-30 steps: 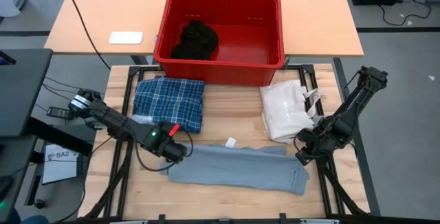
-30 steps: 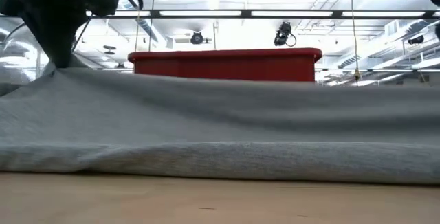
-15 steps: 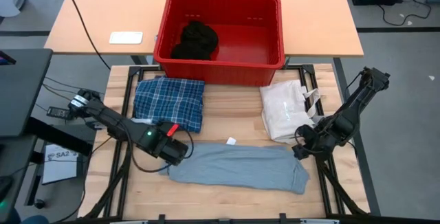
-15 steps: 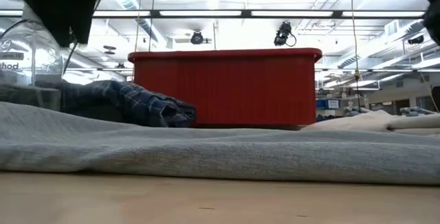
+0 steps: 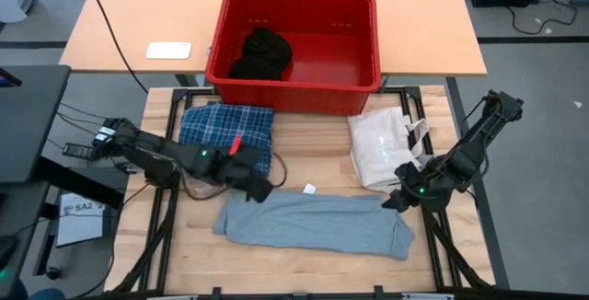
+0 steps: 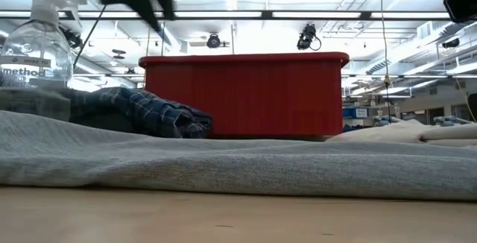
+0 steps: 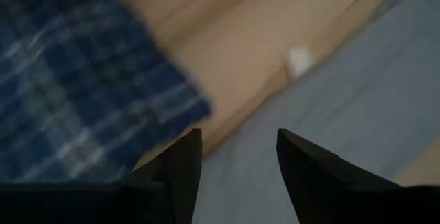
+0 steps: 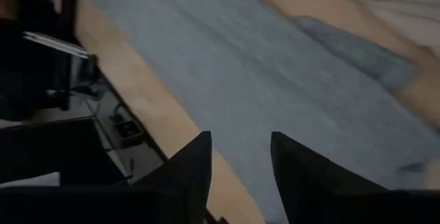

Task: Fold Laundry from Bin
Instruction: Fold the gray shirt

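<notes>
A light grey garment (image 5: 313, 225) lies flat along the table's near side, a small white tag (image 5: 310, 190) at its far edge. My left gripper (image 5: 260, 190) hangs open over its far left corner, nothing between the fingers (image 7: 237, 138). My right gripper (image 5: 393, 201) hangs open over its right end, likewise bare (image 8: 240, 138). A folded blue plaid shirt (image 5: 225, 136) rests on the table at the far left. The red bin (image 5: 363, 38) stands beyond the far edge with a black piece (image 5: 260, 53) bunched on its floor.
A white fabric bag with cords (image 5: 382, 148) lies at the far right, next to my right gripper. A clear spray bottle (image 6: 33, 57) shows at the left in the low view. Bare wood lies between the plaid shirt and the bag.
Both grippers have opened and let go of the grey garment, then risen. My left one has swung up and toward the far right, tipping less steeply. The garment's raised far edge has dropped, and the cloth now lies flat.
</notes>
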